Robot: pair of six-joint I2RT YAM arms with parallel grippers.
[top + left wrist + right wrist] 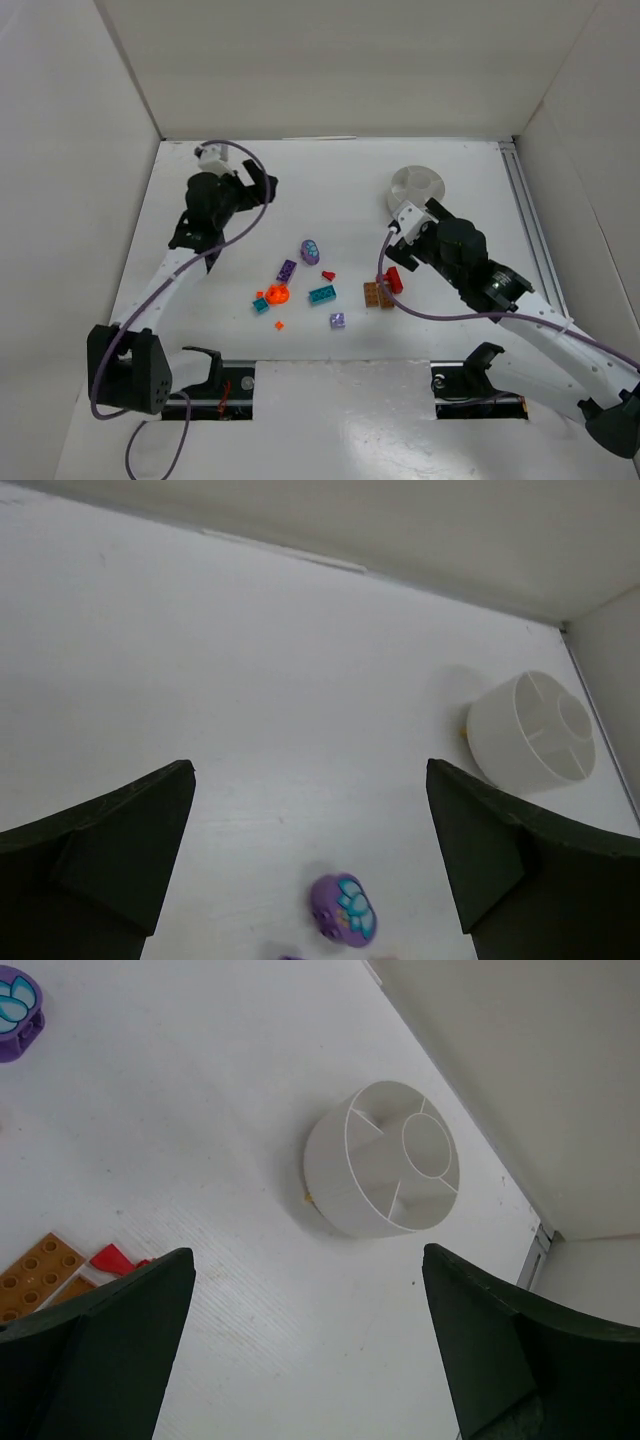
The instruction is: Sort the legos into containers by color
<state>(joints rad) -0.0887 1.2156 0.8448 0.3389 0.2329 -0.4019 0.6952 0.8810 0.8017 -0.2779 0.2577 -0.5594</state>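
The white dish [417, 187] with wedge compartments stands at the back right, and its compartments look empty in the right wrist view [385, 1160]. The legos lie loose mid-table: a purple oval piece with a teal flower [311, 251], a purple brick [287, 269], a teal brick [322, 294], an orange piece [277, 294], a brown plate [378, 295] and a red brick [393, 281]. My left gripper [258, 188] is open and empty, raised at the back left; the purple oval [343, 910] lies below it. My right gripper [398, 252] is open and empty, between the dish and the brown plate [35, 1270].
White walls enclose the table on the left, back and right. A metal rail [525, 210] runs along the right edge. A tiny yellow bit [309, 1198] lies against the dish's outer wall. Small teal [261, 305], orange [279, 325] and pale purple [338, 320] bits lie near the front.
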